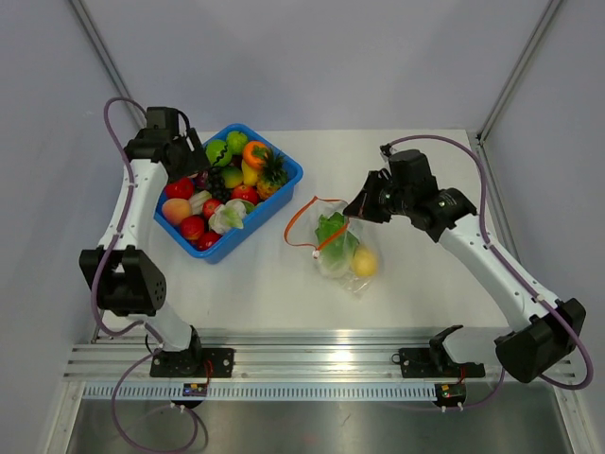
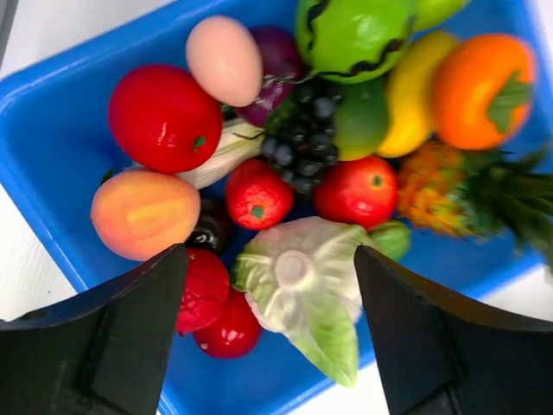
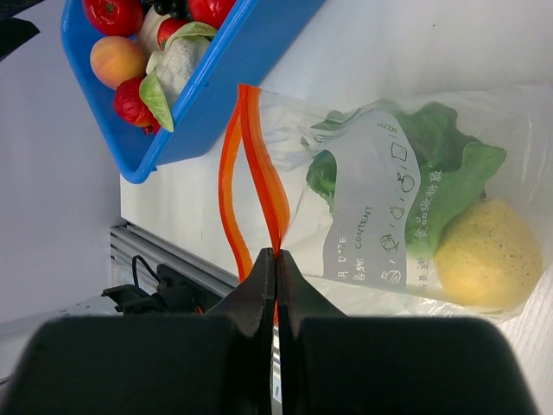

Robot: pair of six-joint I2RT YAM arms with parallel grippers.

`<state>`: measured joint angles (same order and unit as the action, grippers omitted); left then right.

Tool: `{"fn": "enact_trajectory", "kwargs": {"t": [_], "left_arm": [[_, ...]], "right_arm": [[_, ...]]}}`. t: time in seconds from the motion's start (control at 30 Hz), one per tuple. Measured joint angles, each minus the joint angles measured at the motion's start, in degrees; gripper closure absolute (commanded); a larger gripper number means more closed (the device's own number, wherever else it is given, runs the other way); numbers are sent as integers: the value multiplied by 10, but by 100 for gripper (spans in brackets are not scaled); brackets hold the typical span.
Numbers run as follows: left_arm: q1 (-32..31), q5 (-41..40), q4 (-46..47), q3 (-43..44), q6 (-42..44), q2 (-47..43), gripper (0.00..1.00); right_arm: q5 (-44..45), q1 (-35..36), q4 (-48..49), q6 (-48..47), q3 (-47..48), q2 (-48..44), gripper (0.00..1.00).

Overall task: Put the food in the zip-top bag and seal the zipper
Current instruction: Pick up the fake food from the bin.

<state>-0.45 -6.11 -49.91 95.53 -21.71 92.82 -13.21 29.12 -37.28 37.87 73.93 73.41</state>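
Seen from above, a table (image 1: 416, 284) fills the middle of the frame. A bin (image 1: 271, 212) sits at the table's upper left, heaped with toy food (image 1: 232, 180). The left gripper (image 1: 189, 154) hangs over the bin's upper left edge. Right of the bin, apart from it and near the frame's centre, lies a bag (image 1: 340, 271). Inside it are lettuce (image 1: 333, 232) and, lower right of that, a round fruit (image 1: 365, 262). The bag's zipper (image 1: 301, 219) faces the bin. The right gripper (image 1: 359, 212) meets the zipper at the bag's upper right.

The left end effector (image 2: 270, 290), jaws wide apart, hovers over the blue bin (image 2: 52, 112). A pale lettuce (image 2: 302, 294) shows between its fingers (image 2: 130, 337).
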Motion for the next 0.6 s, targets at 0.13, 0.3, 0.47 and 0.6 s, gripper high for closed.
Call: {"fn": "enact_trajectory", "kwargs": {"t": [0.13, 0.3, 0.47, 0.6], "left_arm": [[4, -27, -9, 24, 2, 66, 26], [3, -65, -13, 92, 14, 138, 29], [5, -100, -13, 142, 30, 181, 27], [16, -110, -10, 169, 40, 212, 25]], "right_arm": [[-1, 0, 1, 0, 6, 10, 100], [-5, 0, 2, 0, 9, 19, 100], [-13, 0, 3, 0, 17, 36, 100], [-14, 0, 6, -1, 20, 45, 100]]}}
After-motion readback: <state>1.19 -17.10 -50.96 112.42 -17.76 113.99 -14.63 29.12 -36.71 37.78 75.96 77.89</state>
